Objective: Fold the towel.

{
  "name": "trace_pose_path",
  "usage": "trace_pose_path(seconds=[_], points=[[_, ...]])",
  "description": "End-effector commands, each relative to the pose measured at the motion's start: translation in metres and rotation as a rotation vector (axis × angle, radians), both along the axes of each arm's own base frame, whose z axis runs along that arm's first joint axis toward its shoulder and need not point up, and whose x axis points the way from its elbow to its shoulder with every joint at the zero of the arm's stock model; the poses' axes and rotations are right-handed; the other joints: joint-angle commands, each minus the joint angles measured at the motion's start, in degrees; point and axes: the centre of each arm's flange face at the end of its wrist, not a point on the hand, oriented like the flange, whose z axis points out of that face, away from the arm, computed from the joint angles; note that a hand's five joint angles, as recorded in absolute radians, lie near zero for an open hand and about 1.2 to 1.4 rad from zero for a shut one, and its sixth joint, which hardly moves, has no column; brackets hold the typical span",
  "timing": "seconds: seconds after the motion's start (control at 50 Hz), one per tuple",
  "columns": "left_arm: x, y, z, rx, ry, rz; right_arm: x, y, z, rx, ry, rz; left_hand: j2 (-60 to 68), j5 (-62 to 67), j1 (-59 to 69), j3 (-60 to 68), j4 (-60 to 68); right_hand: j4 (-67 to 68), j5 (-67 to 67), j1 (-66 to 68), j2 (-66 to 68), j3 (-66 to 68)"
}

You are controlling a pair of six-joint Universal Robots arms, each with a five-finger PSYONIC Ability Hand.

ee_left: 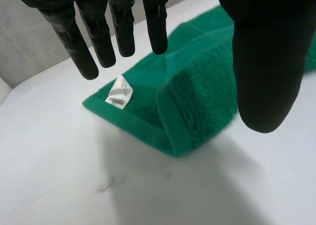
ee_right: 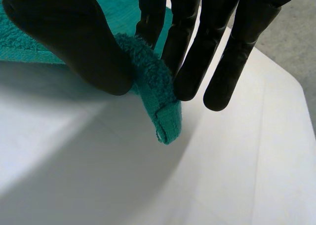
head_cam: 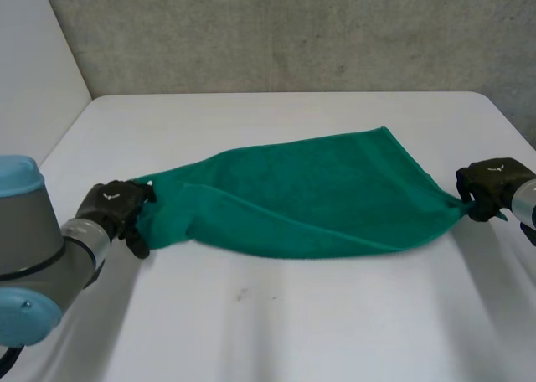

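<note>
A green towel (head_cam: 310,193) lies folded across the middle of the white table (head_cam: 276,323), stretched between my two hands. My left hand (head_cam: 117,210) hovers at the towel's left end with fingers (ee_left: 98,32) straight and thumb apart; the towel end (ee_left: 187,106) with its white tag (ee_left: 120,93) is curled over under them, free of the hand. My right hand (head_cam: 490,188) pinches the towel's right corner (ee_right: 160,111) between thumb and fingers (ee_right: 197,42), lifted slightly off the table.
The grey wall (head_cam: 293,30) runs behind the table's far edge. A white panel (head_cam: 33,72) stands at the far left. Bare tabletop stretches in front of the towel.
</note>
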Motion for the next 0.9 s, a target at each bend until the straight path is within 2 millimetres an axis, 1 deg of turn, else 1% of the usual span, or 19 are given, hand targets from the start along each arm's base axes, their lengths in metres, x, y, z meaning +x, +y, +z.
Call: trace_pose_path(seconds=[0.02,0.04,0.1,0.12,0.18,0.24,0.28,0.32,0.34,0.46,0.54,0.56,0.64,0.66,0.76,0.8,0.82,0.84,0.9], points=[[0.000,-0.017,0.015,-0.016,0.113,-0.005,0.000,0.004,-0.004,0.019,-0.032,0.034,13.75,14.22,12.74,13.62,14.06,11.91,13.70,23.84,12.66,12.51],[-0.005,-0.021,0.022,-0.032,0.134,-0.031,0.000,0.004,-0.005,0.021,-0.034,0.033,17.78,18.24,16.76,17.64,18.08,11.91,13.70,23.84,12.66,12.51],[-0.013,-0.028,0.035,-0.068,0.159,-0.074,0.000,0.004,-0.005,0.023,-0.034,0.033,20.84,21.30,19.82,20.70,21.14,11.91,13.70,23.84,12.66,12.51],[-0.016,-0.034,0.043,-0.087,0.169,-0.089,0.000,0.004,-0.006,0.024,-0.034,0.033,22.01,22.47,21.00,21.87,22.32,11.91,13.70,23.84,12.66,12.51],[-0.021,-0.046,0.046,-0.093,0.168,-0.102,0.000,0.006,-0.008,0.028,-0.034,0.035,23.70,24.16,22.69,23.56,24.01,11.91,13.70,23.84,12.66,12.51],[-0.034,-0.057,0.047,-0.063,0.158,-0.128,0.001,0.007,-0.010,0.031,-0.036,0.039,22.53,22.99,21.52,22.39,22.84,11.91,13.70,23.84,12.66,12.51],[-0.042,-0.065,0.041,-0.018,0.139,-0.144,0.001,0.007,-0.011,0.028,-0.038,0.042,21.02,21.48,20.01,20.88,21.33,11.91,13.70,23.84,12.66,12.51],[-0.044,-0.067,0.038,-0.005,0.129,-0.151,0.002,0.008,-0.012,0.030,-0.038,0.043,20.68,21.14,19.67,20.54,20.99,11.91,13.70,23.84,12.66,12.51],[-0.048,-0.072,0.032,0.006,0.103,-0.169,0.002,0.008,-0.012,0.030,-0.038,0.043,19.84,20.30,18.83,19.71,20.15,11.91,13.70,23.84,12.66,12.51],[-0.072,-0.081,0.008,-0.035,-0.015,-0.274,0.002,0.009,-0.014,0.034,-0.037,0.045,18.15,18.61,17.14,18.01,18.46,11.91,13.70,23.84,12.66,12.51],[-0.081,-0.086,-0.001,-0.057,-0.037,-0.305,0.002,0.010,-0.016,0.039,-0.037,0.045,18.49,18.95,17.48,18.35,18.80,11.91,13.70,23.84,12.66,12.51],[-0.085,-0.088,-0.008,-0.054,-0.038,-0.322,0.002,0.010,-0.016,0.042,-0.037,0.045,18.66,19.12,17.64,18.52,18.96,11.91,13.70,23.84,12.66,12.51],[-0.090,-0.091,-0.013,-0.055,-0.027,-0.351,0.002,0.011,-0.018,0.044,-0.036,0.046,18.66,19.12,17.65,18.52,18.96,11.91,13.70,23.84,12.66,12.51],[-0.094,-0.093,-0.023,-0.045,-0.018,-0.384,0.003,0.011,-0.018,0.044,-0.036,0.048,18.66,19.12,17.65,18.52,18.96,11.91,13.70,23.84,12.66,12.51],[-0.095,-0.095,-0.028,-0.049,-0.032,-0.391,0.003,0.011,-0.019,0.040,-0.036,0.049,21.17,21.63,20.16,21.03,21.47,11.91,13.70,23.84,12.66,12.51],[-0.095,-0.095,-0.028,-0.052,-0.039,-0.392,0.004,0.012,-0.019,0.041,-0.036,0.051,25.86,26.32,24.85,25.72,26.17,11.91,13.70,23.84,12.66,12.51],[-0.095,-0.095,-0.028,-0.054,-0.045,-0.391,0.004,0.012,-0.020,0.043,-0.036,0.051,32.72,33.18,31.71,32.58,33.02,11.91,13.70,23.84,12.66,12.51],[-0.095,-0.095,-0.028,-0.055,-0.047,-0.392,0.004,0.012,-0.020,0.043,-0.036,0.051,34.95,35.41,33.94,34.81,35.26,11.91,13.70,23.84,12.66,12.51],[-0.095,-0.094,-0.029,-0.054,-0.047,-0.394,0.004,0.012,-0.020,0.041,-0.036,0.052,35.31,35.77,34.30,35.18,35.62,11.91,13.70,23.84,12.66,12.51]])
